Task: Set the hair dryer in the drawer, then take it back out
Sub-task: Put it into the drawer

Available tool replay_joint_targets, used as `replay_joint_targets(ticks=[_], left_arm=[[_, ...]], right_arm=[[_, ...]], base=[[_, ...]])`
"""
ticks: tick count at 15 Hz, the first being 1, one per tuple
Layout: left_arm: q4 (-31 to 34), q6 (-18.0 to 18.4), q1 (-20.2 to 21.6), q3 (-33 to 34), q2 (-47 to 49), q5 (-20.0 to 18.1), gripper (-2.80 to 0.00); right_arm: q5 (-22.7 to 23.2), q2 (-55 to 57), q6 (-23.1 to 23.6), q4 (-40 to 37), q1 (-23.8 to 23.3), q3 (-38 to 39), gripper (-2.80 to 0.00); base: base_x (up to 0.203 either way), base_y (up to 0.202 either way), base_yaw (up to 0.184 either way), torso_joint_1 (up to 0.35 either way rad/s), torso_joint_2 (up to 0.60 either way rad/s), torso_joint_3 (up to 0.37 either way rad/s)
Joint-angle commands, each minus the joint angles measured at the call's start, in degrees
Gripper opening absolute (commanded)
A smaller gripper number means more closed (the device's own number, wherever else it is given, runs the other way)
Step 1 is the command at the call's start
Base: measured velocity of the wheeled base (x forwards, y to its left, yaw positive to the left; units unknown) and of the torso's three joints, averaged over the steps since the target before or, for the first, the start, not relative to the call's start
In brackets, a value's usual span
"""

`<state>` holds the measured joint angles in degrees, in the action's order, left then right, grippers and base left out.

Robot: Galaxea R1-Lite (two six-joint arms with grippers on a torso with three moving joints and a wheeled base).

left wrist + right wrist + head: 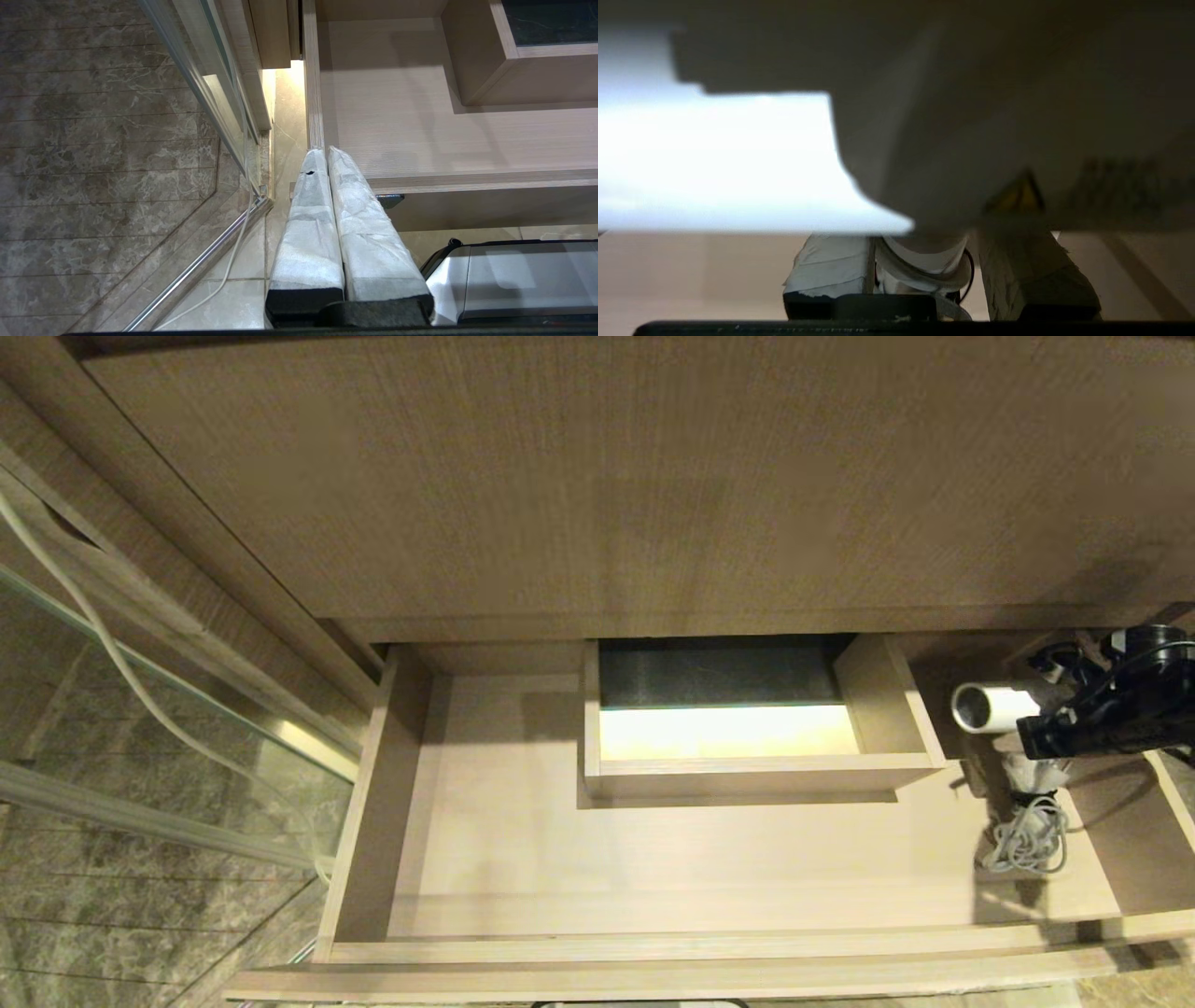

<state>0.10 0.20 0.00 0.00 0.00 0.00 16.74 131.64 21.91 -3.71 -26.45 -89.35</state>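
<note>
The drawer (485, 859) stands pulled fully open, so there is room to lower things in. At three o'clock in the head view, the right tool (1032, 733) is clamped on the hair dryer (994, 707), barrel level, cord (1032, 835) dangling into the drawer's right end. The left tool (327, 158), pads pressed together, holds nothing and sits parked outside the drawer's left corner.

Matt wood-grain drawer (653, 859), smooth white plastic hair dryer (994, 707), glossy marble floor tiles (93, 140)
</note>
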Motion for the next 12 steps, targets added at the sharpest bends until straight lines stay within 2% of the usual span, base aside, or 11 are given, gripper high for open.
replay_joint_targets(ticks=[1,4,8,9,12], left_arm=[[-0.01,-0.02,0.0,0.07,0.0,0.0,-2.8],[-0.01,-0.02,0.0,0.07,0.0,0.0,-2.8],[-0.01,-0.02,0.0,0.0,0.0,0.0,-2.8],[-0.01,-0.02,0.0,0.0,0.0,0.0,-2.8],[-0.01,0.06,0.0,0.0,0.0,0.0,-2.8]], right_arm=[[0.13,4.4,0.58,0.96,0.19,-3.65,-2.8],[0.16,6.09,4.34,1.95,0.26,-3.9,-2.8],[0.14,6.55,4.49,2.71,0.17,-4.96,-2.8],[0.14,6.34,4.46,2.75,0.26,-5.03,0.0],[0.14,4.43,4.37,3.15,0.17,-3.6,0.0]], base=[[0.0,0.0,0.0,0.0,0.0,0.0],[0.0,0.0,0.0,0.0,0.0,0.0],[0.0,0.0,0.0,0.0,0.0,0.0],[0.0,0.0,0.0,0.0,0.0,0.0],[0.0,0.0,0.0,0.0,0.0,0.0]])
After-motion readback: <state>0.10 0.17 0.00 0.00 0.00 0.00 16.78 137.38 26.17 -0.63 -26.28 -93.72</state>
